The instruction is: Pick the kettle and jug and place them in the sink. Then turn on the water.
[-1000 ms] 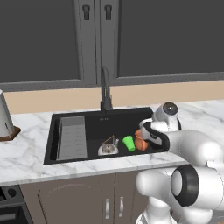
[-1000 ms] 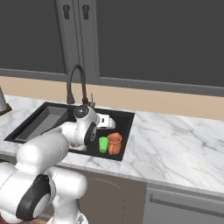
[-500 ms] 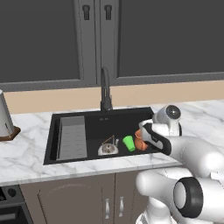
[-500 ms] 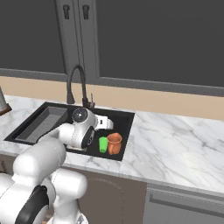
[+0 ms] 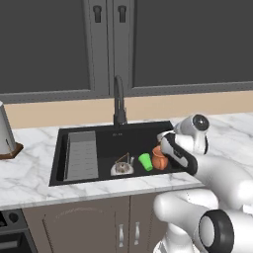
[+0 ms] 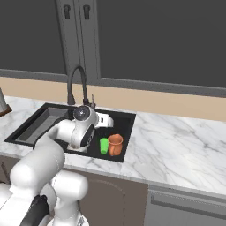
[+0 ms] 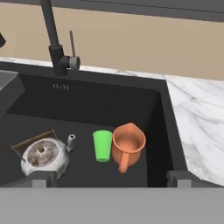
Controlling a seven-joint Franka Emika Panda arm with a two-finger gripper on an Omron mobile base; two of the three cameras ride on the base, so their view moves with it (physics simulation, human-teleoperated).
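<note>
Both vessels already lie in the black rectangular sink (image 5: pixel 106 136): the squat silver metal kettle (image 7: pixel 43 156) with its thin wire handle sits on the basin floor, and the small terracotta-orange jug (image 7: pixel 127 145) stands upright further right, with a small bright green cup (image 7: pixel 103 145) just beside it, between the two. So the remaining step, by my reading, is the water, and no blue stream falls from the spout.

What the next move turns on is the tall dark curved faucet (image 5: pixel 118 101). It rises at the back edge of the basin, beyond and up-left of the claw (image 7: pixel 109 178) in the hand view, with a thin lever standing just right of its base. The claw hangs low over the basin's front right part, above the jug; its two dark tips stand wide apart and hold nothing.

Compared with a second ago, the arm's wrist has drawn slightly back and up from the jug, while kettle, cup and jug keep their places. The white marble table (image 6: pixel 176 145) around the basin is unchanged.
</note>
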